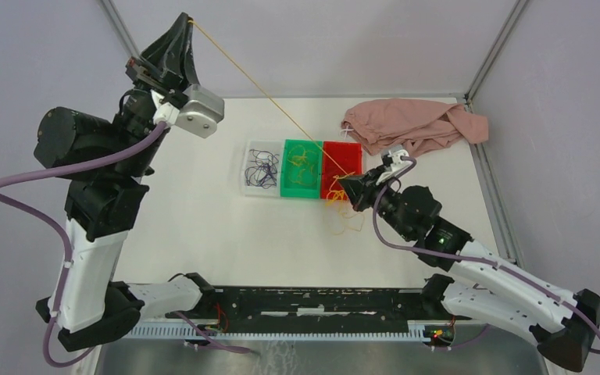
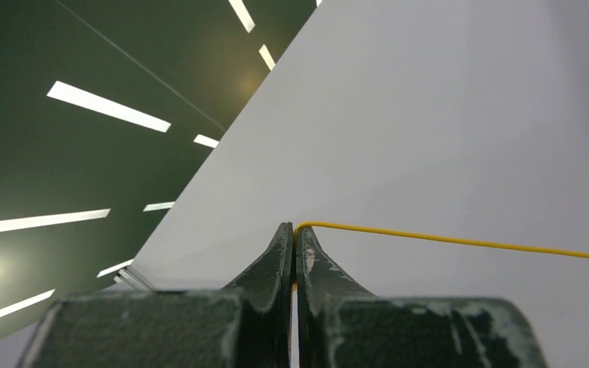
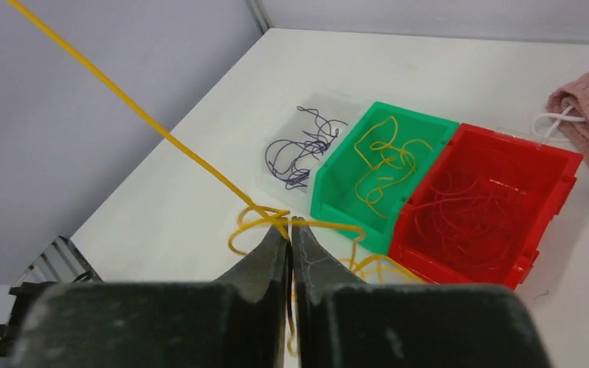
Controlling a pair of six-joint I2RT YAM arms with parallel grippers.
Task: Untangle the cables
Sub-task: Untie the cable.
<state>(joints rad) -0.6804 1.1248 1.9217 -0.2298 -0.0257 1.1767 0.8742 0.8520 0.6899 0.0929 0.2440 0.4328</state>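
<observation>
Left tool [image 2: 294, 230] shut on a taut yellow cable [image 1: 266, 94], raised high above the bench [image 1: 203, 234]. Right tool [image 3: 290, 226] pinched closed on the same cable's knotted part, just before the red bin [image 3: 460, 253].

Red strands [image 3: 468, 215] in that bin. Yellow strands [image 3: 383, 165] in the green bin [image 3: 345, 203] beside it. Purple-black strands [image 3: 299, 149] in the clear bin [image 1: 244, 176].

Full span between tools visible from above only. Knot visible from right wrist and from above.
</observation>
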